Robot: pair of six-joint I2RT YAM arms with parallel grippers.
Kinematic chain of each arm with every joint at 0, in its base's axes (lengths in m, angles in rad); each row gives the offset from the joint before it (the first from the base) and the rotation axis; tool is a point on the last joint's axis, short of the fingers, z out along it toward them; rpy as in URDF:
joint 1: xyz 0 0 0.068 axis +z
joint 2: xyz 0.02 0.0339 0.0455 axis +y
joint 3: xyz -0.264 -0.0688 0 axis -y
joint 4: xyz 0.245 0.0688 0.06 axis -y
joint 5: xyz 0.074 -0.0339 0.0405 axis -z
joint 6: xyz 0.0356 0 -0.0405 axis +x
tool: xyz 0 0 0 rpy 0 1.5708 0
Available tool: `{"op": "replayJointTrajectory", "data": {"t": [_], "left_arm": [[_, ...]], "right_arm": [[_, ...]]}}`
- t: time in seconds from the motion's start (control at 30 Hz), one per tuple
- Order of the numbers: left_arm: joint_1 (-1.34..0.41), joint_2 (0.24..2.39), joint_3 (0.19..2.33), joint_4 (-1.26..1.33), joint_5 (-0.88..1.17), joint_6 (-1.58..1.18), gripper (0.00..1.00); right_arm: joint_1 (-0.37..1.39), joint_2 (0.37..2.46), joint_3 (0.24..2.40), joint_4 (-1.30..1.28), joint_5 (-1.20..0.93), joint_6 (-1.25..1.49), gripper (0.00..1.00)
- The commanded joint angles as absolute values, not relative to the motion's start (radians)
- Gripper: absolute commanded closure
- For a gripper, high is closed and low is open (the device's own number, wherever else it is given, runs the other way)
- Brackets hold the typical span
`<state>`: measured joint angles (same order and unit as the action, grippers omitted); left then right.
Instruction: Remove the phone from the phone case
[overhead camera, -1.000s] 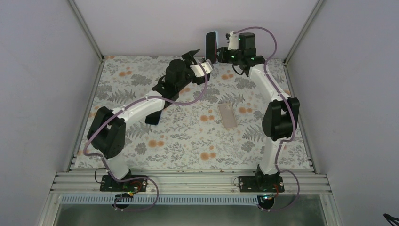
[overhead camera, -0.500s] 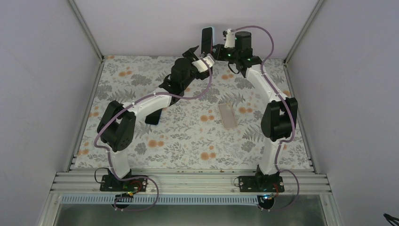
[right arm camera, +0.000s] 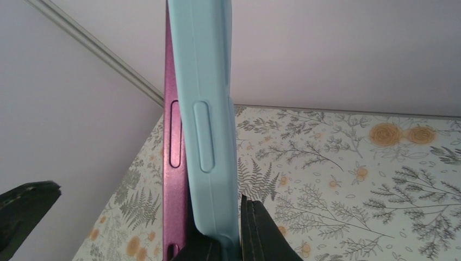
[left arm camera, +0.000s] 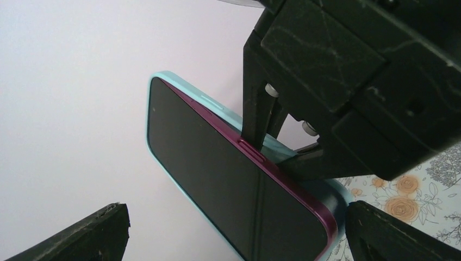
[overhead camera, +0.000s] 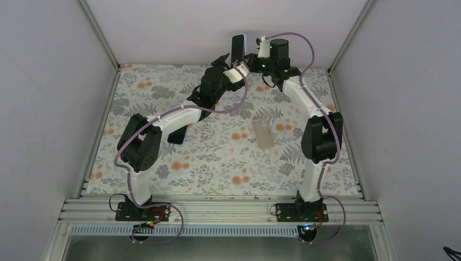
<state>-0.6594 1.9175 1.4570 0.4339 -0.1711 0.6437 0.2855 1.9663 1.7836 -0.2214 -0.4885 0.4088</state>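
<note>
The phone [left arm camera: 228, 179] has a dark screen and a magenta frame and sits in a light blue phone case [left arm camera: 202, 97]. It is held upright in the air at the back of the table [overhead camera: 237, 48]. My right gripper [right arm camera: 231, 244] is shut on the case's side wall [right arm camera: 209, 109], which stands slightly off the phone's magenta edge [right arm camera: 174, 136]. My left gripper [left arm camera: 239, 231] is open, with one finger on each side of the phone's lower end. Its right fingertip [left arm camera: 391, 234] is close to the case's corner. In the top view the left gripper [overhead camera: 229, 64] is just below the phone.
A pale pinkish flat slab [overhead camera: 264, 134] lies on the floral table [overhead camera: 217, 157] right of centre. A dark flat object [overhead camera: 176, 135] lies under my left arm. The back wall stands right behind the phone, with side walls on both sides.
The right gripper has shifted the cased phone slightly left. The left arm has reached slightly forward, bringing its open fingers around the phone's lower end.
</note>
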Motion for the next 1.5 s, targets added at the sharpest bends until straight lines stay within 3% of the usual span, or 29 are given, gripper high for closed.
{"op": "replayJointTrajectory", "data": {"t": [0.0,0.33,0.47,0.87,0.93,1.03,1.17,1.23,1.47], "left_arm": [[-0.663,1.914,1.450,0.496,-0.208,0.652,0.02],[-0.653,1.958,1.475,0.521,-0.274,0.703,0.06],[-0.633,1.962,1.462,0.563,-0.327,0.723,0.25],[-0.549,1.927,1.346,0.682,-0.431,0.695,0.28],[-0.537,1.919,1.337,0.687,-0.421,0.678,0.33],[-0.527,1.926,1.349,0.693,-0.411,0.662,0.48],[-0.522,1.946,1.380,0.653,-0.358,0.643,0.53],[-0.522,1.958,1.404,0.631,-0.349,0.624,0.65],[-0.519,2.017,1.459,0.640,-0.343,0.645,0.66]], "right_arm": [[0.298,1.907,1.788,-0.129,-0.532,0.427,0.96],[0.317,1.881,1.772,-0.141,-0.552,0.419,0.96],[0.316,1.857,1.748,-0.152,-0.553,0.414,0.96],[0.316,1.817,1.754,-0.179,-0.585,0.418,0.96],[0.316,1.811,1.735,-0.177,-0.590,0.418,0.96],[0.316,1.811,1.715,-0.173,-0.603,0.428,0.96],[0.319,1.817,1.706,-0.163,-0.643,0.453,0.96],[0.323,1.818,1.708,-0.164,-0.654,0.454,0.96],[0.359,1.816,1.698,-0.202,-0.650,0.413,0.97]]}}
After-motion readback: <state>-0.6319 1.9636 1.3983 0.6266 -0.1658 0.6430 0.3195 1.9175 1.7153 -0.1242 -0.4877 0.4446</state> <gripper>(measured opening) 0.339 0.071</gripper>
